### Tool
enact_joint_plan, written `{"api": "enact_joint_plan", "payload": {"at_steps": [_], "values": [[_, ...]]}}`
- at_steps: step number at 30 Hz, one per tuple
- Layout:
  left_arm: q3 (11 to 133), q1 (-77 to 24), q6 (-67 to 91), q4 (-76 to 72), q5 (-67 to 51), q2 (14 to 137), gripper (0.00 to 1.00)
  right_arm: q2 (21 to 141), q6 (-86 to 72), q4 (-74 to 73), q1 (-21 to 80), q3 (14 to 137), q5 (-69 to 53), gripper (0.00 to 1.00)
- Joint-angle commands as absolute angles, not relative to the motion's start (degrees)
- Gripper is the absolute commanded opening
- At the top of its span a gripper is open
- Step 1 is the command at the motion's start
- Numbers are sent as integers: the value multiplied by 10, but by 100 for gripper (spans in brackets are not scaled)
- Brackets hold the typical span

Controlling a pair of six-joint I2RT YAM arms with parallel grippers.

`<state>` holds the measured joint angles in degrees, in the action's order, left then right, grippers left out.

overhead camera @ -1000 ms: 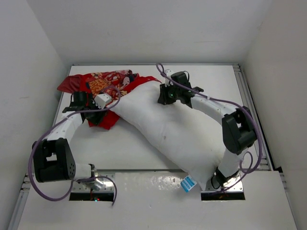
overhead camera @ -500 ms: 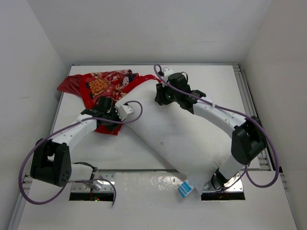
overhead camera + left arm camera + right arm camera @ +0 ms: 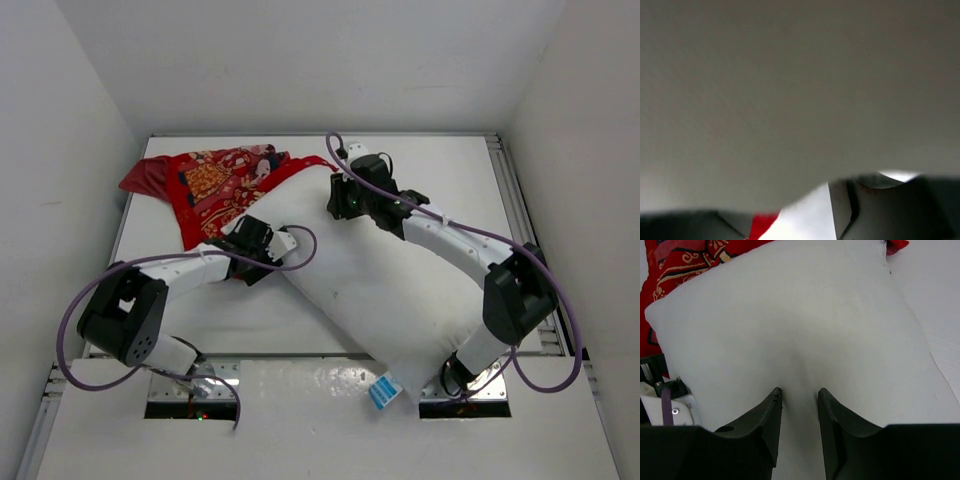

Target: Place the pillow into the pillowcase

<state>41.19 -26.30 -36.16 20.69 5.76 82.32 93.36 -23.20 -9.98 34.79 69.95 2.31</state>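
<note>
- The pillow (image 3: pixel 370 285) lies diagonally across the worktop (image 3: pixel 450 165), its far end against the pillowcase (image 3: pixel 205 180) in the far left corner.
- Right gripper (image 3: pixel 799 391), narrowly parted, is at a pucker of pillow.
- Left gripper (image 3: pixel 268 245) is at the pillow's left edge; it is half open, and whether it is moving cannot be told.

My left arm (image 3: pixel 170 275) and right arm (image 3: pixel 455 240) are smooth white shells broken up by bulky black joint housings. A purple cable (image 3: pixel 68 345) loops loosely off each one. My right tool (image 3: pixel 799 392) has two matte black fingers (image 3: pixel 765 420), tapered, one with a small round hole. Shiny metal base plates (image 3: pixel 190 395) sit at the desk's (image 3: pixel 440 160) near edge.
</note>
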Motion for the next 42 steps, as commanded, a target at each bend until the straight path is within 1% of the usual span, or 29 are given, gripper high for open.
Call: {"api": "enact_joint_plan", "payload": {"at_steps": [1, 6, 8, 9, 10, 11, 12, 13, 16, 17, 20, 22, 23, 25, 26, 28, 31, 32, 35, 37, 42], "values": [[404, -267, -329, 162, 124, 856, 50, 911, -242, -106, 355, 698, 30, 35], [396, -262, -330, 147, 147, 888, 48, 911, -232, -111, 359, 706, 33, 40], [392, -259, -332, 134, 160, 890, 35, 913, -222, -112, 366, 710, 37, 43], [390, -258, -337, 131, 163, 890, 30, 914, -217, -113, 366, 716, 40, 46], [389, -255, -337, 129, 161, 890, 16, 918, -215, -119, 371, 722, 41, 48], [389, -249, -339, 127, 160, 889, 8, 925, -210, -124, 373, 727, 44, 50], [391, -245, -339, 128, 151, 889, 2, 928, -208, -127, 374, 737, 44, 53], [396, -242, -340, 131, 143, 889, 0, 932, -208, -132, 376, 742, 43, 54], [423, -227, -345, 173, 83, 867, 0, 937, -204, -133, 377, 751, 40, 56], [432, -213, -351, 210, 62, 844, 0, 938, -204, -133, 378, 751, 40, 56], [494, -170, -370, 294, -84, 783, 0, 940, -196, -132, 377, 762, 34, 57], [538, -128, -380, 331, -144, 741, 0, 947, -192, -136, 375, 773, 28, 62], [559, -113, -390, 364, -199, 730, 0, 952, -189, -136, 372, 786, 8, 64], [568, -75, -396, 393, -245, 717, 0, 955, -190, -132, 367, 796, -24, 69], [566, -63, -402, 408, -282, 716, 0, 959, -187, -125, 367, 807, -55, 75], [538, -43, -404, 402, -302, 717, 0, 975, -169, -115, 377, 823, -67, 79], [515, -33, -394, 389, -309, 726, 0, 1010, -138, -129, 407, 878, -33, 95], [516, -26, -387, 388, -322, 729, 0, 1039, -131, -134, 414, 908, -26, 99], [528, -1, -372, 387, -347, 737, 0, 1098, -112, -161, 435, 960, -48, 99], [537, 26, -369, 391, -353, 736, 0, 1120, -101, -163, 447, 968, -48, 99], [521, 66, -364, 390, -354, 728, 0, 1158, -125, -104, 467, 898, -29, 99]]}}
